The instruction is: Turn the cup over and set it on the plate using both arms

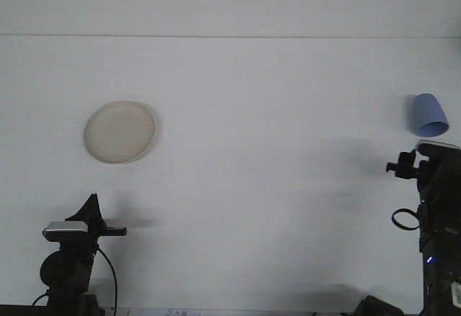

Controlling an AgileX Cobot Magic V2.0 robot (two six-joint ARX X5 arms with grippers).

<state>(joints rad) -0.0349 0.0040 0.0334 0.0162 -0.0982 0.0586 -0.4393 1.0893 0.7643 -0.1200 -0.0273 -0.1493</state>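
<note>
As your right hand (430, 145) nears the cup (429, 115), reach step underway.
Cup just beyond it, ungrasped; finger opening not discernible; next, close on cup.

White table (259, 114): broad surface, far edge running across the upper frame.

Plate (119, 132): round, cream, flat on the table at 9 o'clock from centre.

Cup (429, 115): blue, lying on its side at 3 o'clock, open mouth turned toward the camera; well apart from the plate.

Left gripper (91, 206): at 7 o'clock, low by the near edge, dark fingers pressed together into a single point.

Right arm (436, 215): at 4 o'clock along the right edge, raised, its top just below the cup; fingers not discernible.
</note>
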